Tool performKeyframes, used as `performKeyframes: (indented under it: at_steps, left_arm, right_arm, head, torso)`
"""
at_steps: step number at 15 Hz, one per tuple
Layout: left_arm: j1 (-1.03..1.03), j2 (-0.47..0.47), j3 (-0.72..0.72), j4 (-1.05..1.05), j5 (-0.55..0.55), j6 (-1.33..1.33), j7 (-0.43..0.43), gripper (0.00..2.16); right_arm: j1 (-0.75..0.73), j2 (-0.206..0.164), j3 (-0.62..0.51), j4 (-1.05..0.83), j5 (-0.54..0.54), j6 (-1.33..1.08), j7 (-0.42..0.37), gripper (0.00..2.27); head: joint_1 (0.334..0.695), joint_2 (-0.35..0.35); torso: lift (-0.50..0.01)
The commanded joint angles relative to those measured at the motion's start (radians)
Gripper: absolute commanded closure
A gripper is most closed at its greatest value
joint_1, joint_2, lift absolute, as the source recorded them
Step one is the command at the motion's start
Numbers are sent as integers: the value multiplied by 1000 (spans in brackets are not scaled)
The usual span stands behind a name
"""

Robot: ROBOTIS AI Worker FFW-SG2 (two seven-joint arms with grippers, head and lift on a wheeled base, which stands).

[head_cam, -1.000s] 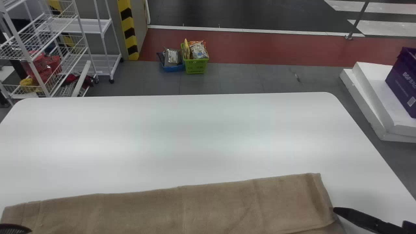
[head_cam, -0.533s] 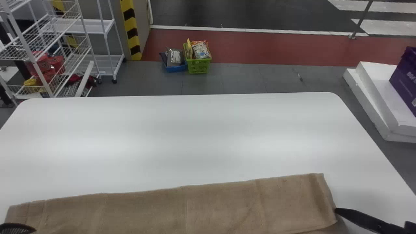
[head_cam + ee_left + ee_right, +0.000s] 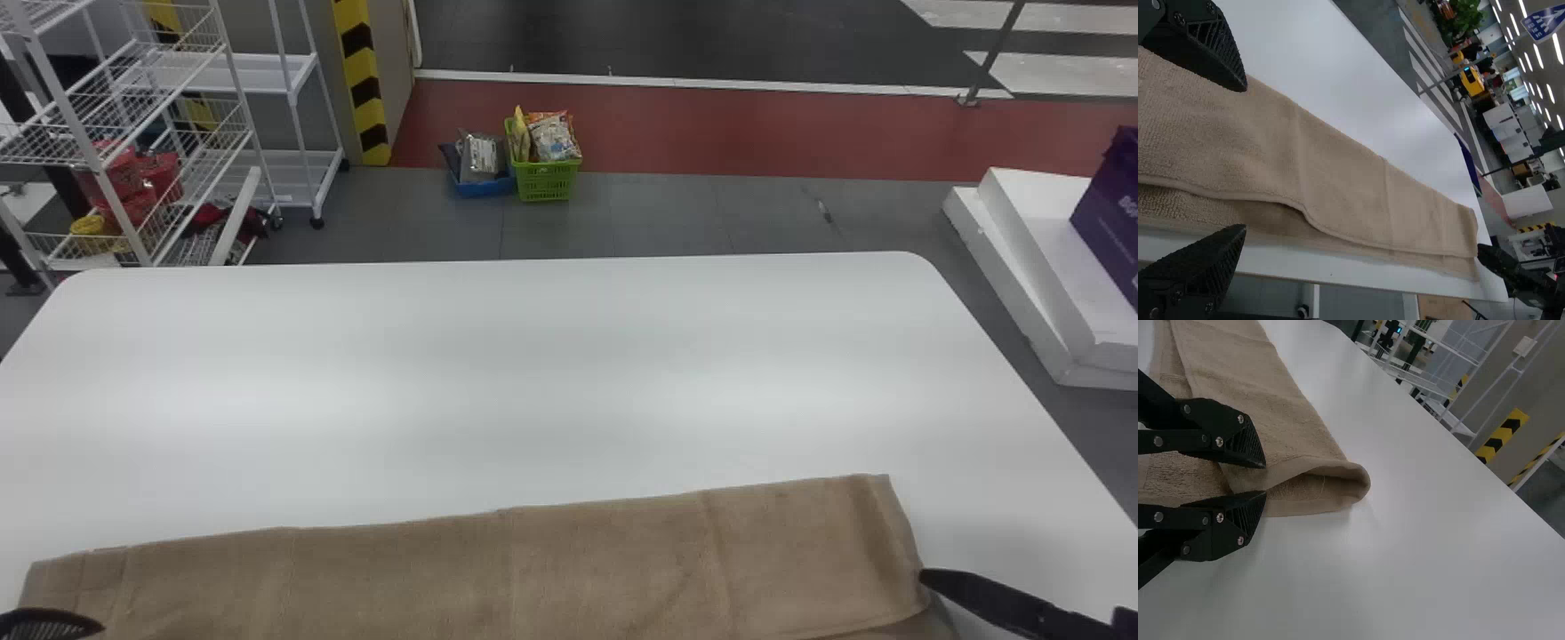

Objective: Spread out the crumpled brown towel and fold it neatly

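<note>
The brown towel (image 3: pixel 498 569) lies as a long, doubled strip across the table's near side. At its left end is my left gripper (image 3: pixel 52 624); in the left wrist view the left gripper (image 3: pixel 1245 157) stands wide open above the towel (image 3: pixel 1345 187), nothing between its fingers. My right gripper (image 3: pixel 925 578) is at the towel's right edge. In the right wrist view, the right gripper (image 3: pixel 1265 480) has a narrow gap between its fingers, with towel (image 3: pixel 1258 407) seen in and behind it. A rounded fold bulges beyond the fingertips.
The white table (image 3: pixel 533 382) extends beyond the towel to its far edge. On the floor past it stand wire shelves (image 3: pixel 116 133), a green basket (image 3: pixel 544 180) and, at the right, white slabs (image 3: pixel 1040 267) with a purple box (image 3: pixel 1116 213).
The head view has shifted slightly, so table, towel and room all appear a little farther right. Both grippers keep about the same places against the towel.
</note>
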Motion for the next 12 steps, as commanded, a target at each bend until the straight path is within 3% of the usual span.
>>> performKeyframes:
  at_steps: [1, 8, 12]
  left_arm:
    - [0, -3, 0, 0, 0, 0, 0, 76]
    - [-2, -3, 1, 6, 0, 0, 2, 76]
    - [-2, -3, 1, 8, 0, 0, 2, 76]
  right_arm:
    - [-1, 0, 7, 1, 9, -2, 0, 859]
    - [-1, -1, 17, -2, 29, 1, 0, 866]
    - [-2, -3, 21, -3, 29, -2, 3, 1116]
  head:
    - [695, -53]
    - [695, -54]
    - [695, -47]
  torso:
    - [-128]
    - [-128]
    - [-128]
